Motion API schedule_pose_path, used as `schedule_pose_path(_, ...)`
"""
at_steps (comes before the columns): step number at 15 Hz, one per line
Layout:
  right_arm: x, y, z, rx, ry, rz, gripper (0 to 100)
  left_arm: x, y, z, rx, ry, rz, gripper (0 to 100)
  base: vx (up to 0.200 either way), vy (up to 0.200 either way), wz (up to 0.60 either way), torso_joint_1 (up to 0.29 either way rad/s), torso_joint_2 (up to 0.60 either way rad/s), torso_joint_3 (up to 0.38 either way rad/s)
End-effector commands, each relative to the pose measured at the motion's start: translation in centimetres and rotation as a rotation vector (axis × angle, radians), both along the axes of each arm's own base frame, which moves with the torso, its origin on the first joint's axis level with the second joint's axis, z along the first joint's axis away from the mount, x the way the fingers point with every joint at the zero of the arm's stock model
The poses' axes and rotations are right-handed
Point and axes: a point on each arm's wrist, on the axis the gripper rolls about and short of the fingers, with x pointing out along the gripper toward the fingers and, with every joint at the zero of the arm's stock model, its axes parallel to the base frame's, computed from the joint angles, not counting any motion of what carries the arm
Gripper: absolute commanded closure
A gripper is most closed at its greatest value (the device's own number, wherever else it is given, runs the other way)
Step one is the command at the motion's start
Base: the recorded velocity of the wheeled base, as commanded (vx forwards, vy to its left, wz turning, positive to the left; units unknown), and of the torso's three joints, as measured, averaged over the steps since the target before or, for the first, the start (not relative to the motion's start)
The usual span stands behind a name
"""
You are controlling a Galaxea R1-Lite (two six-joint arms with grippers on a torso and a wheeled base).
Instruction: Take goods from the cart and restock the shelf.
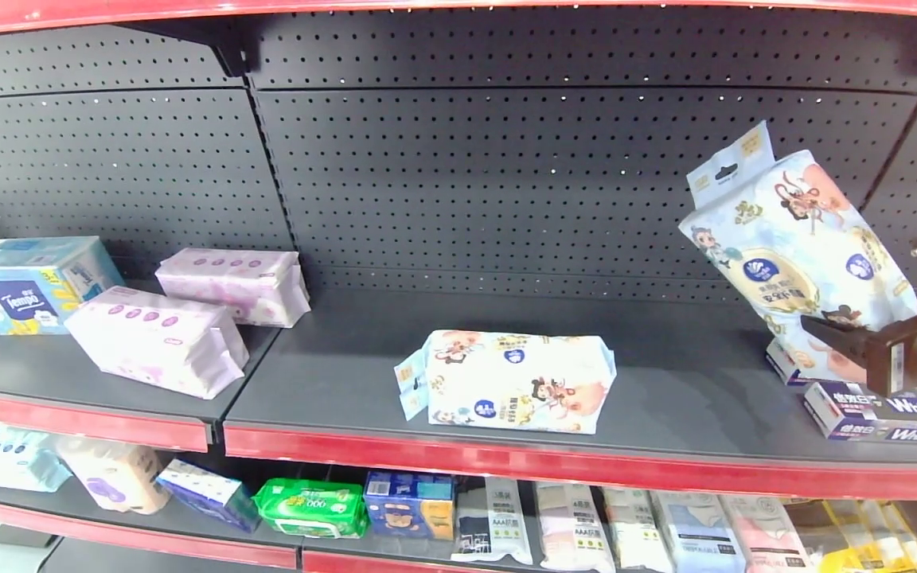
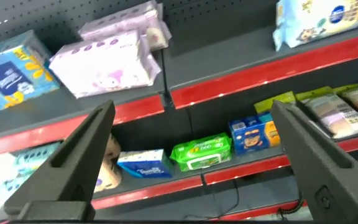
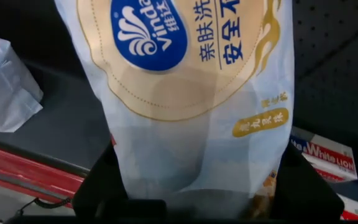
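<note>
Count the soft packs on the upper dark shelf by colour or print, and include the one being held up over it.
Blue pack: 1
Pink packs: 2
Cartoon-print packs: 2, one lying flat, one held in the right hand
Total: 5

I see a matt dark metal shelf (image 1: 689, 374) and perforated back panel (image 1: 466, 159), a glossy red edge strip (image 1: 506, 459), and a glossy plastic-wrapped tissue pack (image 1: 801, 255).
</note>
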Motion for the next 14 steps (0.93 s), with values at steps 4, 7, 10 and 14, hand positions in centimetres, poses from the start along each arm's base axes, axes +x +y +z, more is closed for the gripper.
schedule_pose_path(4,2.8,0.6,-0.1,-0.013,0.030,0.084,100,-0.5,0.5,-1.5,-0.013,-0.032,0.207,0,0.000,0.000,0.00,0.000,0.00,0.000)
schedule_pose_path(7,3.6,0.9,-0.2,-0.012,0.043,0.103,100,-0.5,0.5,-2.0,-0.031,-0.037,0.266,0,0.000,0.000,0.00,0.000,0.00,0.000)
schedule_pose_path(10,4.8,1.0,0.6,-0.008,0.020,0.099,100,-0.5,0.7,-2.2,-0.099,-0.034,0.347,0,0.000,0.000,0.00,0.000,0.00,0.000)
schedule_pose_path(14,5.6,0.8,1.4,-0.002,-0.014,0.081,100,-0.3,0.7,-2.9,-0.169,-0.017,0.359,0,0.000,0.000,0.00,0.000,0.00,0.000)
